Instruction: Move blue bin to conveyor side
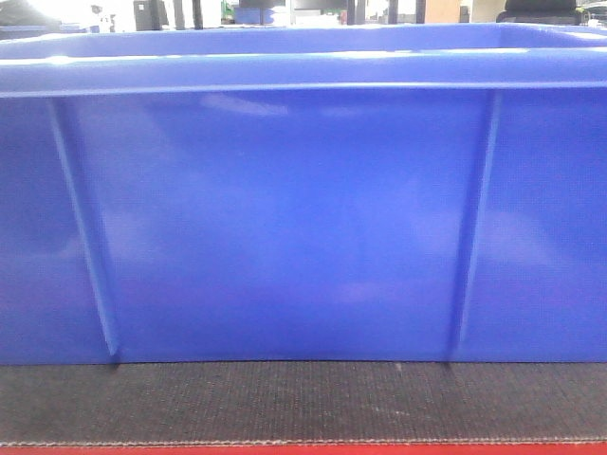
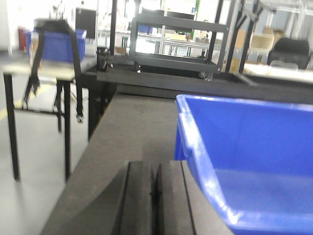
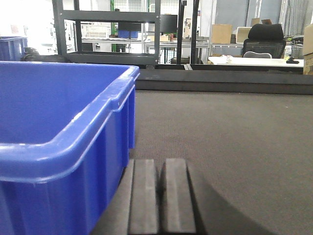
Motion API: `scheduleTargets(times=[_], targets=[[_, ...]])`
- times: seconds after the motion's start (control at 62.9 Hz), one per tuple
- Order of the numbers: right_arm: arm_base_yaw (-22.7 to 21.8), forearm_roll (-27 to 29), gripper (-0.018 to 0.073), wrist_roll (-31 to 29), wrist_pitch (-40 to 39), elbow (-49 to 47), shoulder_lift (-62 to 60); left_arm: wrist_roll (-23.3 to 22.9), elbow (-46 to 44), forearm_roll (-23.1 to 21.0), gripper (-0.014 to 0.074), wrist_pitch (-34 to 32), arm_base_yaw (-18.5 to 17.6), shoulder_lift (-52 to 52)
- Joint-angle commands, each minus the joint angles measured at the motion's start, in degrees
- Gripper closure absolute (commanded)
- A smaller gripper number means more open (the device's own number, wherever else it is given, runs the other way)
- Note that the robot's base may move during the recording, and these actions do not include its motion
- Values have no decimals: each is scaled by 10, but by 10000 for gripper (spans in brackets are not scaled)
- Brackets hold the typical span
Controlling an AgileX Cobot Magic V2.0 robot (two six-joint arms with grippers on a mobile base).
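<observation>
The blue bin (image 1: 285,227) fills the front view, its ribbed side wall standing on the conveyor side (image 1: 303,403), a dark mesh belt with a red strip along its near edge. In the left wrist view the blue bin (image 2: 254,147) lies just right of my left gripper (image 2: 155,165), which is shut and empty, low over the belt (image 2: 132,127). Seen from the right wrist, the blue bin (image 3: 58,127) is just left of my right gripper (image 3: 160,161). It is also shut with nothing between its fingers, close beside the bin's wall over the belt (image 3: 230,132).
The belt's left edge drops to the floor (image 2: 34,161). A table carrying a smaller blue bin (image 2: 56,45) and hanging black straps stands at the far left. A dark metal rack (image 2: 171,44) crosses the far end of the belt. An office chair (image 3: 266,36) sits far right.
</observation>
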Motion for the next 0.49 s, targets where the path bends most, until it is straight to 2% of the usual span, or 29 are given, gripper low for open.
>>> scheduleTargets(times=[0.0, 0.254, 0.429, 0.477], targets=[[-4, -5, 636, -1, -6, -1, -2, 77, 30, -50, 606, -42, 1, -2], [-4, -5, 636, -1, -6, -1, -2, 75, 135, -55, 606, -177, 1, -2], [-4, -5, 636, -1, -6, -1, -2, 74, 171, -64, 606, -239, 0, -2], [-4, -5, 636, -1, -6, -1, -2, 74, 171, -64, 606, -220, -1, -2]])
